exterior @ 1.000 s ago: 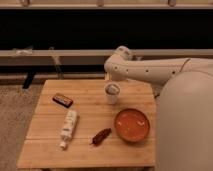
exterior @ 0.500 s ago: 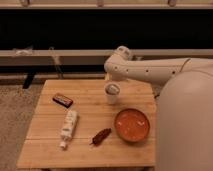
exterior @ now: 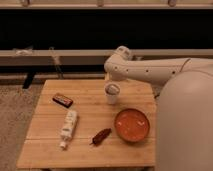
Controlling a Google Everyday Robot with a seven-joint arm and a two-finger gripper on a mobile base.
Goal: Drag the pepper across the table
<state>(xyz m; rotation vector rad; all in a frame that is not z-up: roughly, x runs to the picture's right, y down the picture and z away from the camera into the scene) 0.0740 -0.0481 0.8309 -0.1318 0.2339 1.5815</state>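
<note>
The small dark red-brown pepper (exterior: 101, 136) lies on the light slatted wooden table (exterior: 50, 150), near the front and slightly left of the middle. It points diagonally, with its tip toward the front left. My white arm (exterior: 150, 70) reaches in from the right over the table's far edge. My gripper (exterior: 110, 79) is at the arm's end, just above the white cup, well behind the pepper and apart from it.
A white cup (exterior: 112, 93) stands at the back centre. An orange-red bowl (exterior: 132, 125) sits right of the pepper. A white tube-like bottle (exterior: 68, 128) lies left of it. A dark bar with an orange stripe (exterior: 62, 100) lies at the back left. A dark bench runs behind the table.
</note>
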